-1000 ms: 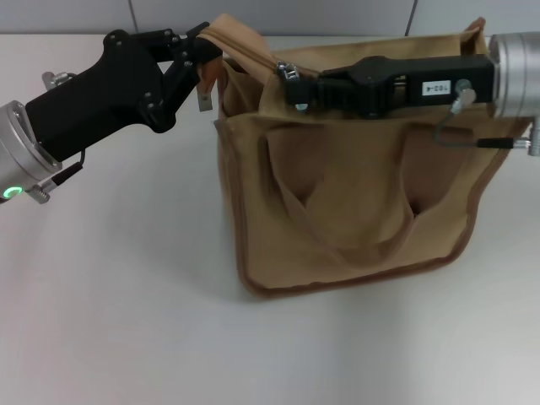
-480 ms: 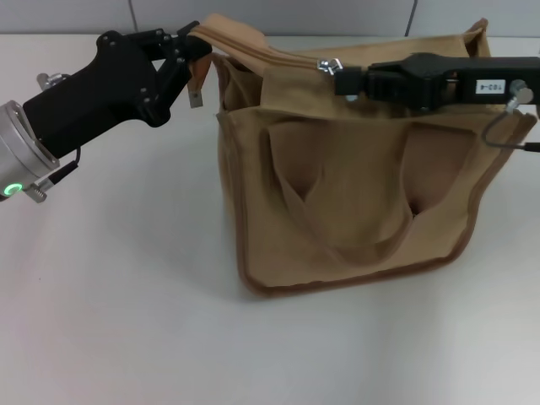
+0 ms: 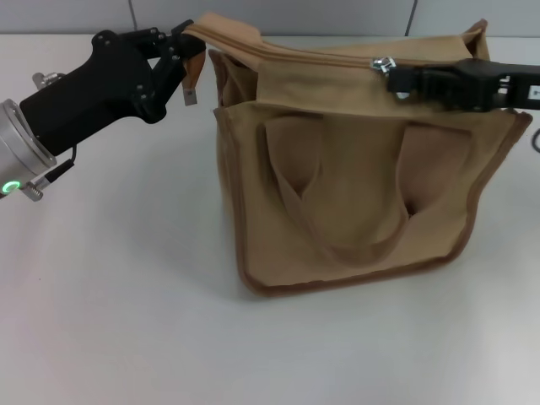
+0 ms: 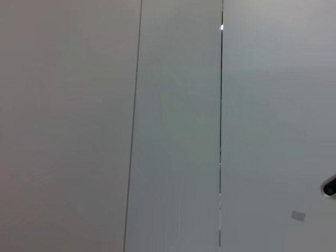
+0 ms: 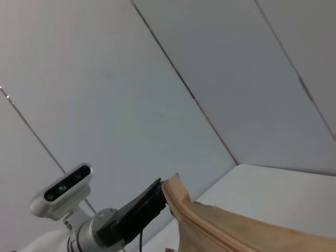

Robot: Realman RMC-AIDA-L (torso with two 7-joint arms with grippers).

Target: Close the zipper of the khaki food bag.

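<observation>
Pinched the silver pull tab [image 3: 382,63] in the right gripper [image 3: 395,79], fingers closed tight on it, and hauled it along the top of the khaki food bag [image 3: 354,186] toward the robot's right. Stood near the bag's left end a second ago, roughly a third of the way along half a second ago, and well past the middle now. Drew the right arm back out of the head view to match, leaving only the black fingers and a short piece of the body showing.

Left the zipper [image 3: 312,56] shut behind the tab as one straight tan seam. Could not make out the stretch ahead of the tab, hidden behind the gripper up to the raised right corner.

Kept the left gripper [image 3: 179,57] clamped on the bag's left end flap, held at about the same height as before and pulling against the right arm to hold the top taut. Showed the same clamped corner from the right wrist view, far off [image 5: 157,202].

Stood the bag upright on the white table [image 3: 118,295], handles hanging down the front.

Judged the closing well over half done; called only for the same steady pull to the right end.
</observation>
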